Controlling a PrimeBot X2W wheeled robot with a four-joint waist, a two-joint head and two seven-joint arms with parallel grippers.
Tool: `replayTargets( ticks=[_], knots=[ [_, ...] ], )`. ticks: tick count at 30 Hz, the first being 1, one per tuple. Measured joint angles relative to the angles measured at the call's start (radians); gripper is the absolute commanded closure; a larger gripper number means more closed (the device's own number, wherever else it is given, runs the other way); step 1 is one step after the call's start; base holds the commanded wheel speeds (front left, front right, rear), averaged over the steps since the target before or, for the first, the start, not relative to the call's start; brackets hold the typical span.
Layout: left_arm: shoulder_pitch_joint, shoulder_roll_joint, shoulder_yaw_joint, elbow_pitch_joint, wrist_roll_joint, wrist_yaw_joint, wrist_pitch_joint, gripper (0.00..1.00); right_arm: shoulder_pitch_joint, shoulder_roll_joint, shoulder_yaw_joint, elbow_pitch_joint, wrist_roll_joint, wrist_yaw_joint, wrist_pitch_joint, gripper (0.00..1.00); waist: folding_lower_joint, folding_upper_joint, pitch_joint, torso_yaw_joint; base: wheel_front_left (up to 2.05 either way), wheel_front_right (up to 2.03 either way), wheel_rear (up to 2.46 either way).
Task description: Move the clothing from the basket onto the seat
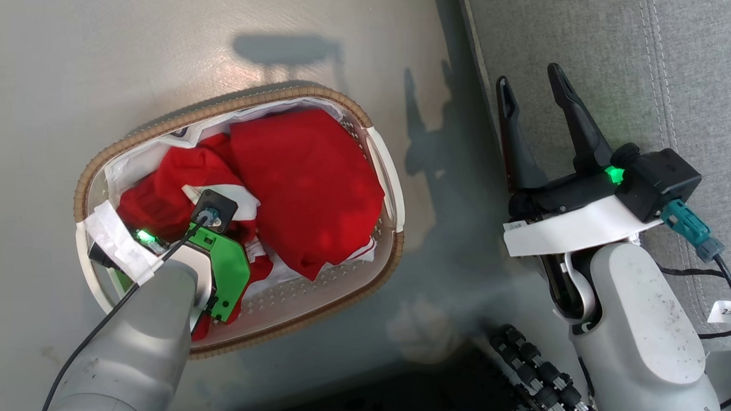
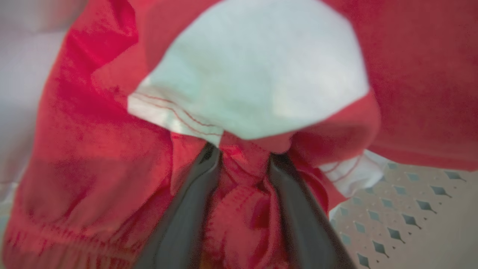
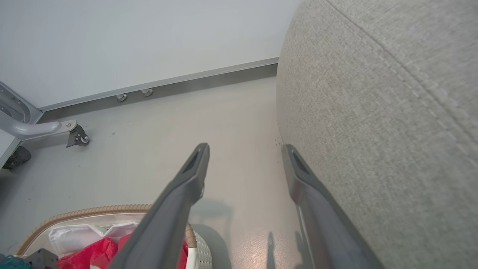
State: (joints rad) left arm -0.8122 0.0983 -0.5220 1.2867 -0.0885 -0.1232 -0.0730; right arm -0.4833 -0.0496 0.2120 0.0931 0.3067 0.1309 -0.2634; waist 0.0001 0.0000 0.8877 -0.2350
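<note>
Two garments (image 1: 305,185) in one basket (image 1: 386,170), left jaws clamping one (white-panelled), right jaws spread by seat (image 1: 650,69)

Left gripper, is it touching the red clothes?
Touching. The left wrist view shows the clothing bunched between both fingers of the left gripper, pressed against them.

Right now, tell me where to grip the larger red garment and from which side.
I'd pinch its humped middle from straight above: the larger red garment lies heaped in the basket, whose walls likely block sideways approaches.
</note>
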Motion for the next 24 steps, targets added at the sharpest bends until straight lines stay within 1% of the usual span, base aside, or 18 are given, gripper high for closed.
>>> replayTargets(
  ticks=[5, 12, 19, 24],
  knots=[
    [0.004, -0.007, 0.000, 0.002, -0.018, 0.000, -0.023, 1.00, 0.000, 0.000, -0.001, 0.016, -0.002, 0.000, 0.000, 0.00, 0.0000, 0.0000, -0.016, 0.007, 0.00, 0.00, 0.00],
    [0.038, -0.014, -0.003, 0.003, -0.039, -0.001, -0.097, 1.00, 0.003, 0.000, 0.000, 0.041, -0.008, 0.000, 0.000, 0.00, 0.0000, 0.0000, -0.072, 0.015, 0.00, 0.00, 0.00],
    [0.091, -0.033, -0.014, 0.002, -0.074, -0.004, -0.153, 1.00, 0.043, 0.001, -0.001, 0.080, -0.018, 0.000, 0.000, 0.00, 0.0000, 0.0000, -0.161, 0.032, 0.00, 0.00, 0.00],
    [0.139, -0.045, -0.031, -0.025, -0.100, -0.005, -0.176, 1.00, 0.085, 0.001, -0.005, 0.111, -0.029, 0.000, 0.000, 0.00, 0.0000, 0.0000, -0.242, 0.052, 0.00, 0.00, 0.00]
  ],
)
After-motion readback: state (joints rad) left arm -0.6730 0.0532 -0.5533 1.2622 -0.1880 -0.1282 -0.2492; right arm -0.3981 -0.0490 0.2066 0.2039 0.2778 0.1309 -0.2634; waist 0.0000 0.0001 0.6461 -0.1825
